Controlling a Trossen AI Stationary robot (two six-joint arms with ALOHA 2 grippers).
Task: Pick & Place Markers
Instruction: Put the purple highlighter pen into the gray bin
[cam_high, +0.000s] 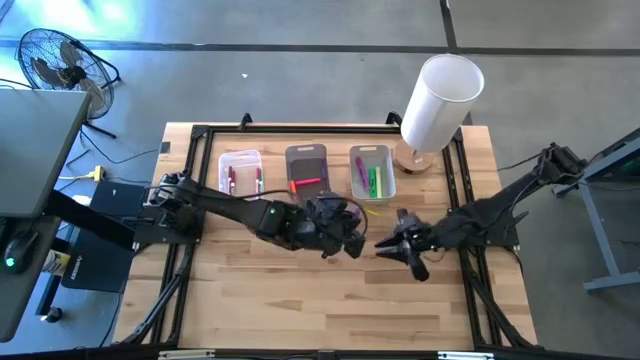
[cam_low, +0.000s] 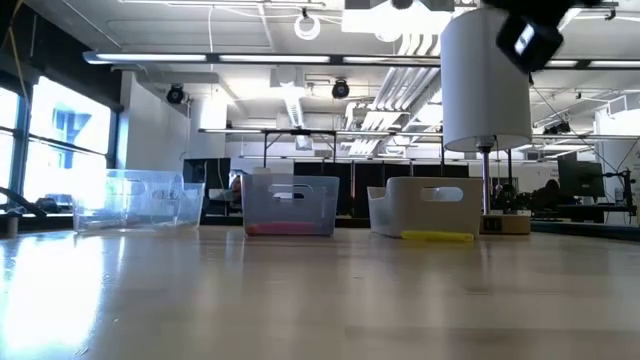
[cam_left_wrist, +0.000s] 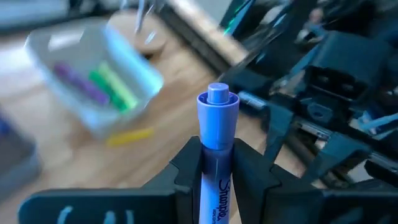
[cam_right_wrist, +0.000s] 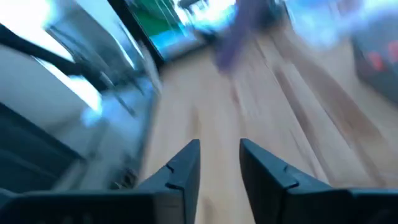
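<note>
Two dark fingers (cam_left_wrist: 249, 171) of my left gripper (cam_left_wrist: 217, 165) clamp a smooth purple marker (cam_left_wrist: 217, 134) above the wooden table (cam_high: 300, 290), capped end pointing forward along the fingers. My right gripper (cam_right_wrist: 219, 163) hovers nearby, fingers narrowly apart, empty; its view is blurred.

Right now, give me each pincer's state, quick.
Left pincer: closed on a purple marker, near table centre.
Right pincer: open, holding nothing, above bare table.
</note>
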